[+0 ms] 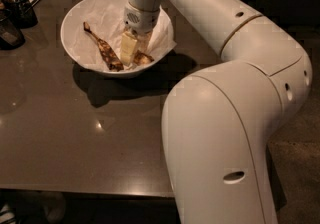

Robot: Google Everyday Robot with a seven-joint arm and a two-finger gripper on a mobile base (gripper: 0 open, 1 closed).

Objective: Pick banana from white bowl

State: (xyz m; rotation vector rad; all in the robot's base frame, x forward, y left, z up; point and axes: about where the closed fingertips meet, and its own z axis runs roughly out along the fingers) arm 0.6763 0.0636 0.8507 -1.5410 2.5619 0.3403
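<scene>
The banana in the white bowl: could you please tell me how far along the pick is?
Done: the robot's hand is down inside the wide white paper-lined bowl, right at the short brown-spotted banana. In hand: the grasp, with the gripper still closing. Left: lifting that banana, which lies in the bowl, clear of the rim.

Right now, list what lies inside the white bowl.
Crumpled white paper lines the white bowl; a long dark banana lies left, and the gripper reaches in, right at a shorter banana.
</scene>
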